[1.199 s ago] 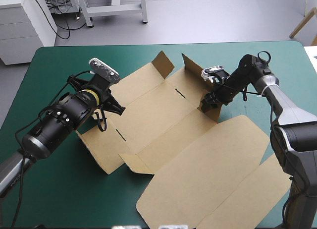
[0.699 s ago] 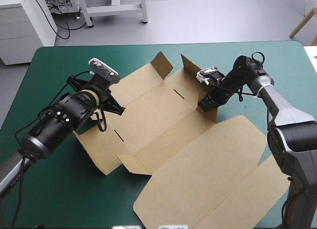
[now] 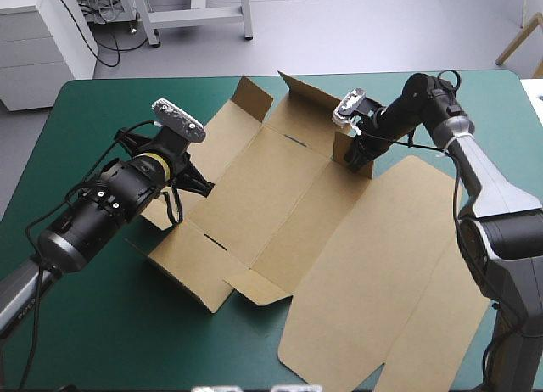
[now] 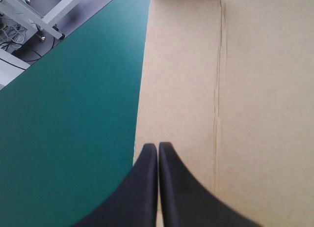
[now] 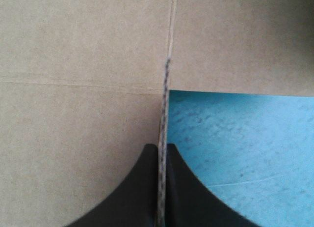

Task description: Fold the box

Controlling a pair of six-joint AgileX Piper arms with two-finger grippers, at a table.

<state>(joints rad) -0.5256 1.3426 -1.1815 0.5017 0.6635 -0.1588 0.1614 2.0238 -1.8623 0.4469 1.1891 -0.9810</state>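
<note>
The right gripper works one sheet of board on the teal-green cover [image 3: 93, 324] of the table. The box [image 3: 280, 197] is a brown cut sheet, mostly flat, running from near the far edge at the table's middle toward the near right corner, where its broad lid panel [image 3: 373, 282] lies flat on the cover. Two short flaps [image 3: 253, 99] at the far end of the box stand tilted upward, and a side panel [image 3: 182, 269] toward the near left rests with its outer edge slightly lifted. The left gripper [image 3: 206, 188] sits at the box's left margin, toward the table's left edge, with its black fingers [image 4: 142, 187] pressed together into a single point. In the left wrist view the board is seen face-on beyond the tips, with a crease line running away from them and bare cover alongside. The right gripper [image 3: 350, 157] is at the right side of the box, toward the table's far right corner, and pinches a raised wall. In the right wrist view that wall appears edge-on as a thin strip clamped between the nearly closed fingers [image 5: 186, 187].
</note>
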